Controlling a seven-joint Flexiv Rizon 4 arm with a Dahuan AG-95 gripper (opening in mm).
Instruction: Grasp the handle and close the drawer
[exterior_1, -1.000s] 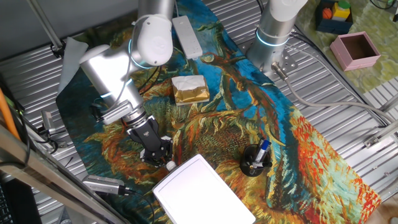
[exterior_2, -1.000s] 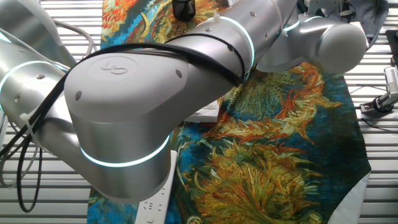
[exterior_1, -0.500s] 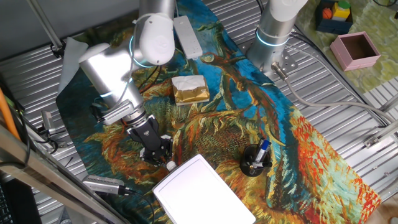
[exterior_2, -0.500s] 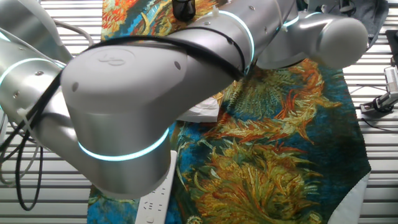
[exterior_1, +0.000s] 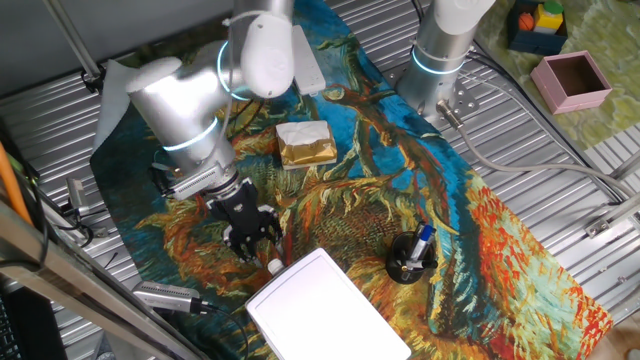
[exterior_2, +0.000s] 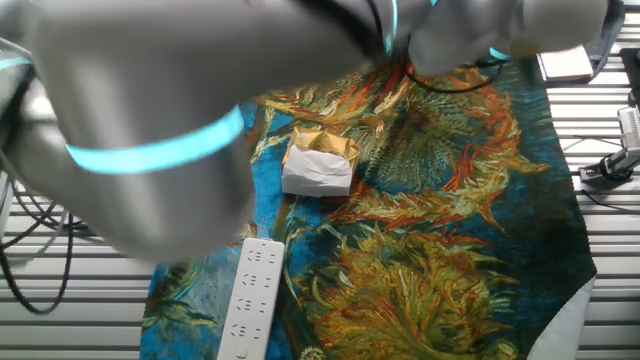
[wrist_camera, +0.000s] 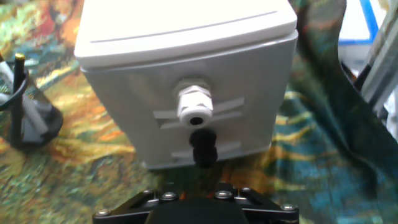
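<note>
The white box (exterior_1: 320, 310) stands at the near edge of the painted cloth. In the hand view its drawer front (wrist_camera: 137, 106) sits flush in the box under the flat top (wrist_camera: 186, 25). The handle, a small round white knob (wrist_camera: 194, 107), sticks out of the front, and a dark stub shows right below it. The knob also shows in one fixed view (exterior_1: 272, 265). My gripper (exterior_1: 253, 238) is a short way up-left of the knob and not touching it. In the hand view the gripper's black fingers show at the bottom edge.
A white-and-gold block (exterior_1: 305, 143) (exterior_2: 320, 165) lies mid-cloth. A black pen cup (exterior_1: 410, 258) (wrist_camera: 28, 118) stands right of the box. A white power strip (exterior_2: 250, 300), a pink box (exterior_1: 570, 82) and a second arm's base (exterior_1: 445, 50) surround the cloth. My blurred arm (exterior_2: 130, 130) fills the other fixed view's left.
My gripper has drawn back a little up-left from the knob. My arm's upper links swung, uncovering the white-and-gold block in the other fixed view. The box has not moved.
</note>
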